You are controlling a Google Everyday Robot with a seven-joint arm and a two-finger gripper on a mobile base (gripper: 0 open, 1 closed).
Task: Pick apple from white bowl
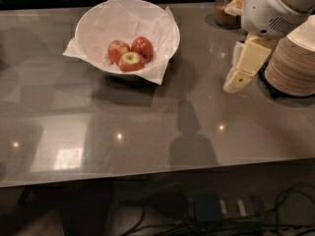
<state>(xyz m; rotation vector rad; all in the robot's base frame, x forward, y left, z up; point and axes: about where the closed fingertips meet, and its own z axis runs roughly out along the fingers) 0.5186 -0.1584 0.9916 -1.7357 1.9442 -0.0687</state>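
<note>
The white bowl (93, 21), lined with crinkled white paper, stands at the back left of the table. Three apples lie in it. The deep red glossy apple (143, 47) is on the right. A paler red apple (117, 49) is on the left and a yellow-green-topped apple (131, 61) is in front. My gripper (239, 75) hangs from the white arm at the right, above the table. It is well to the right of the bowl, apart from it, and holds nothing I can see.
A stack of beige-white disposable bowls (294, 65) stands at the right edge, just beside the gripper. A glass jar with brown contents (227, 8) is at the back right. The grey table (147, 132) shows the arm's shadow in front. Cables lie on the floor below.
</note>
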